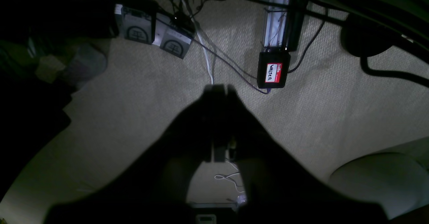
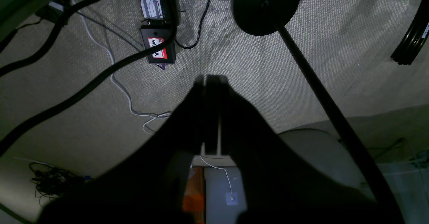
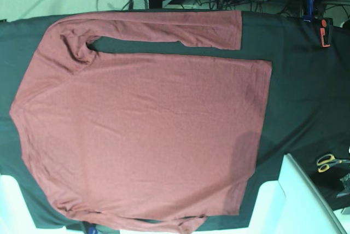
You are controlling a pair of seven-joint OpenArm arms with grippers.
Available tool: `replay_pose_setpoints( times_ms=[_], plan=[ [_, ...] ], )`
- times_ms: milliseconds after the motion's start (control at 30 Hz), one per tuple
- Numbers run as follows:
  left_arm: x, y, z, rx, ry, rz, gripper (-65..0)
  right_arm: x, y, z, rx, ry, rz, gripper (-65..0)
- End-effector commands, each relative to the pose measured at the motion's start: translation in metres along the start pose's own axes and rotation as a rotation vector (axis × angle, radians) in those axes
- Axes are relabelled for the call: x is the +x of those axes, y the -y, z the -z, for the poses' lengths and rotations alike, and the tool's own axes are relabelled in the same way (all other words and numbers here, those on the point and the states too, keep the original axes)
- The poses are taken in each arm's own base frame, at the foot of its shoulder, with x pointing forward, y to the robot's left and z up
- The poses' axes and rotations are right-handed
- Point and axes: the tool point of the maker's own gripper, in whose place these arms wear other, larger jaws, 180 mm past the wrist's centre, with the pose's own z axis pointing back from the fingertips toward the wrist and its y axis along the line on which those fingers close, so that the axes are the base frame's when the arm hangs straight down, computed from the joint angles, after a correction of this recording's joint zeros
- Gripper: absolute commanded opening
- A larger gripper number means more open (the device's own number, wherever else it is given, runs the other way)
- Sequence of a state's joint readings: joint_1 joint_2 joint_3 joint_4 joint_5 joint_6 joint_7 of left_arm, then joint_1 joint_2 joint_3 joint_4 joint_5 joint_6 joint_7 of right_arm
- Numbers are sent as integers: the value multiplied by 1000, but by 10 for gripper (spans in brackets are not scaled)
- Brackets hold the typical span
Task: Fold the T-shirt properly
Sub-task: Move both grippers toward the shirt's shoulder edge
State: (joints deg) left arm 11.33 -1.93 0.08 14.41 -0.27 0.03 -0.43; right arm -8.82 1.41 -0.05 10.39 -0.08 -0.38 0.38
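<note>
Red shirt [image 3: 142, 130] lies flat on the black table cloth [image 3: 295, 70], apart from my claws. My left claw [image 1: 220, 87] and right claw [image 2: 211, 78] are pressed together over beige carpet [image 1: 318, 117] with cables [image 2: 117, 86].

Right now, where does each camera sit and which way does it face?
Left wrist: on the left arm, facing down at carpet floor and cables; the left gripper shows, jaws closed.
Right wrist: on the right arm, facing the floor; the right gripper shows, jaws closed.
Base: overhead, facing down at the T-shirt spread flat on the black cloth; parts of both arms show at the top edge.
Both wrist views share the labelled black box.
</note>
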Motion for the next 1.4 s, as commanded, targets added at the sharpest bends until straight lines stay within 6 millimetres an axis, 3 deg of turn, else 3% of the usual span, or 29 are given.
replay_pose_setpoints(
  times_ms=[0, 733, 967, 1200, 1367],
  plan=[
    [-6, -1, -1, 5, -8, -2, -650, -5, 2, 0, -1, -7, -3, -647],
    [-6, -1, -4, 4, 84, -1, -650, -7, 3, 0, -2, -12, 0, -647],
    [-15, -5, -10, 11, 121, 5, -650, -20, 3, -4, -4, 8, -1, -648],
    [-17, -21, -38, 28, 263, 42, -650, -21, 6, -32, -16, 88, -7, -648],
    [-10, -23, -76, 22, 380, 75, -650, -12, 8, -80, -26, 174, -14, -648]
  ],
)
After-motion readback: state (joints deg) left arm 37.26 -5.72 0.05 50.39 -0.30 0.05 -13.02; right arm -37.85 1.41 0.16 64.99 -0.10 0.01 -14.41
